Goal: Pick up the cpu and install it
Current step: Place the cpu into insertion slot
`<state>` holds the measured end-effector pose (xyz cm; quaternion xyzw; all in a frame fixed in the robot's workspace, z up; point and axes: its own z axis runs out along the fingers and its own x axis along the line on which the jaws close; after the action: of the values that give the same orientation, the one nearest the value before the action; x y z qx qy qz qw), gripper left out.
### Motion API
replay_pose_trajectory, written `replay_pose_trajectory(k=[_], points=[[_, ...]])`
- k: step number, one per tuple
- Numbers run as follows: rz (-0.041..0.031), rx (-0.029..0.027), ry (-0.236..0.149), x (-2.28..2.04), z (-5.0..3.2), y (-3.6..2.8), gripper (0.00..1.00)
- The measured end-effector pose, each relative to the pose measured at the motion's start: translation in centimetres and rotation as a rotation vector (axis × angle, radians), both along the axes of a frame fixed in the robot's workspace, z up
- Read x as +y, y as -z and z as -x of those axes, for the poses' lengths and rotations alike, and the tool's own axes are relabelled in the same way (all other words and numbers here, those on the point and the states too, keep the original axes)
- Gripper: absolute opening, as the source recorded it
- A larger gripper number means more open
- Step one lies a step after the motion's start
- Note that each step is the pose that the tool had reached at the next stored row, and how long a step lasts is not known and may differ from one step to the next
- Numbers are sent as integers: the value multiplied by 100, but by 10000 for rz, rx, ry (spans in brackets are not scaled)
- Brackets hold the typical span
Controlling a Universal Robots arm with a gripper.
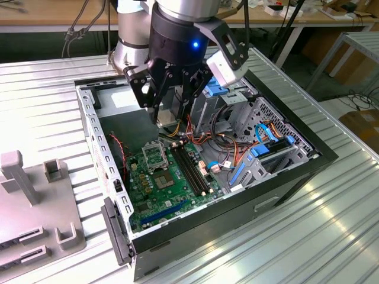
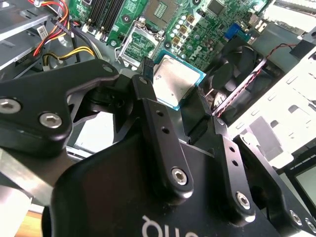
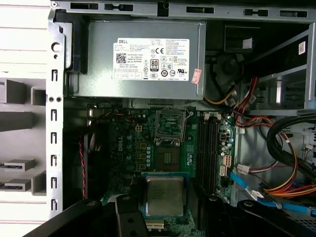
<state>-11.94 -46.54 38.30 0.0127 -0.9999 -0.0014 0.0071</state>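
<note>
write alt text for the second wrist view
The black gripper holds the cpu, a silvery square chip, between its fingers above the green motherboard. The metal-framed socket sits on the board below, inside an open computer case.

The black tool hangs over the green circuit board inside an open computer case on the ribbed metal desk.

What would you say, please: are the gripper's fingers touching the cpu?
Touching. In the second wrist view, the fingers of the gripper press on opposite edges of the cpu, which is held clear above the motherboard.
</note>
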Motion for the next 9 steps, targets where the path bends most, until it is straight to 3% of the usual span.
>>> replay_pose_trajectory(k=[9], points=[[-1, 0, -2, -1, 0, 4, 47]])
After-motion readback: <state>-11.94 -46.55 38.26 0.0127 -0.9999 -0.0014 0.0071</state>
